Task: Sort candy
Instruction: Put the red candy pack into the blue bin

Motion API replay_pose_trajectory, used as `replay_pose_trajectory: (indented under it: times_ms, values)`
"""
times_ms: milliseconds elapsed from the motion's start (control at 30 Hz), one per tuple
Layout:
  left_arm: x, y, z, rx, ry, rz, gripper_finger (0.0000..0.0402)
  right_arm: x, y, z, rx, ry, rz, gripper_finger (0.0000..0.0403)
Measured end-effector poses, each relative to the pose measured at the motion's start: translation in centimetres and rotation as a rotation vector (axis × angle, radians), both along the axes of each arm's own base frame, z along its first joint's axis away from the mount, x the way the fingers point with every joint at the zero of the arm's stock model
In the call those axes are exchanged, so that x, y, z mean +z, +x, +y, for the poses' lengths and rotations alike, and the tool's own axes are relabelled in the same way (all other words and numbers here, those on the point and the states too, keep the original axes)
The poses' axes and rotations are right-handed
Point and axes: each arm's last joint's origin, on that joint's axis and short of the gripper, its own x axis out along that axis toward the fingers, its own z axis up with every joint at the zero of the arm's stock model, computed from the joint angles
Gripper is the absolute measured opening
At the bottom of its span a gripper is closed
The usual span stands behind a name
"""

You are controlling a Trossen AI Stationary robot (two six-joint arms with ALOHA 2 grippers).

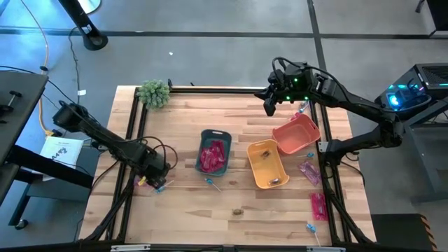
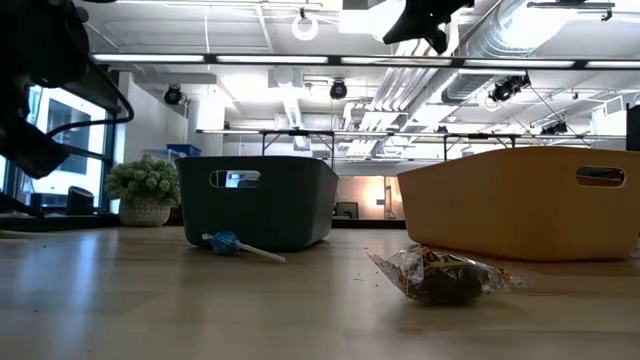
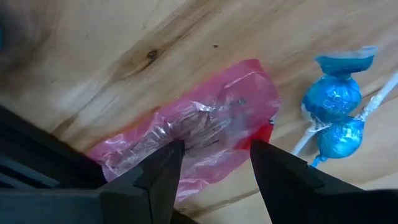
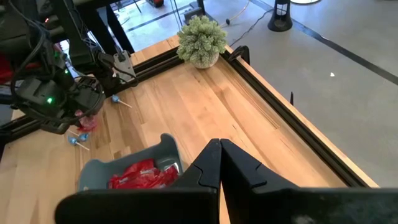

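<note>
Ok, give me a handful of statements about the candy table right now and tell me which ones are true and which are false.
1. The grey-blue bin holds pink-red packets. True.
2. The left end effector is shut tight on a lollipop. False: its fingers stand open over a pink-red packet lying on the wood, with two blue lollipops beside it.
3. The right end effector is shut and empty, up near the table's far edge. True.
4. The orange bin lies flat on the table, apart from the yellow bin. False: it sits tilted, touching the yellow bin.
5. A brown wrapped piece lies on the table in front of the yellow bin. True.
</note>
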Motion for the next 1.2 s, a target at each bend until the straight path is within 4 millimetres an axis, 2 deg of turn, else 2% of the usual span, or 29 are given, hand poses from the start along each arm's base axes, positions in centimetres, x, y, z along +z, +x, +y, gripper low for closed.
replay_pose_trajectory:
  times_ms: [100,167,233,267,367,467,633,700,800,900,1067,1200]
  values:
    - [0.1,0.1,0.0,-0.006,0.019,-0.009,0.0155,0.0,0.0,0.0,-0.008,0.015,-0.002,0.0000]
    - [0.6,0.6,-0.1,-0.022,0.055,-0.055,0.0104,0.0,0.0,0.0,-0.008,0.016,-0.002,0.0000]
    - [1.4,1.6,-0.3,-0.040,0.094,-0.142,0.0037,0.0,0.0,0.0,-0.008,0.016,-0.002,0.0000]
    - [1.9,2.0,-0.4,-0.042,0.113,-0.172,0.0019,0.0,0.0,0.0,-0.009,0.018,-0.003,0.0000]
    - [4.0,3.4,-0.6,-0.038,0.137,-0.262,0.0012,0.0,0.0,0.0,-0.010,0.019,-0.002,0.0000]
    - [7.1,4.8,-0.4,-0.037,0.179,-0.373,0.0002,0.0,0.0,0.0,-0.010,0.020,0.000,0.0000]
    - [12.6,6.7,1.0,-0.094,0.350,-0.576,0.0001,0.0,0.0,0.0,-0.009,0.019,0.000,0.0000]
    - [13.6,7.2,1.6,-0.150,0.386,-0.614,0.0001,-0.1,0.0,0.0,-0.009,0.020,0.000,0.0000]
    - [13.0,7.0,2.4,-0.183,0.366,-0.543,0.0005,-0.1,-0.1,0.0,-0.010,0.024,0.009,0.0000]
    - [11.1,6.3,2.4,-0.159,0.295,-0.446,0.0025,-0.3,-0.1,0.1,-0.009,0.031,0.025,0.0000]
    - [7.5,5.3,1.1,-0.144,0.206,-0.380,0.0087,-0.4,-0.2,0.1,-0.015,0.032,0.044,0.0000]
    - [4.8,4.5,1.0,-0.123,0.207,-0.311,0.0139,-0.5,-0.3,0.0,-0.034,0.024,0.052,0.0000]
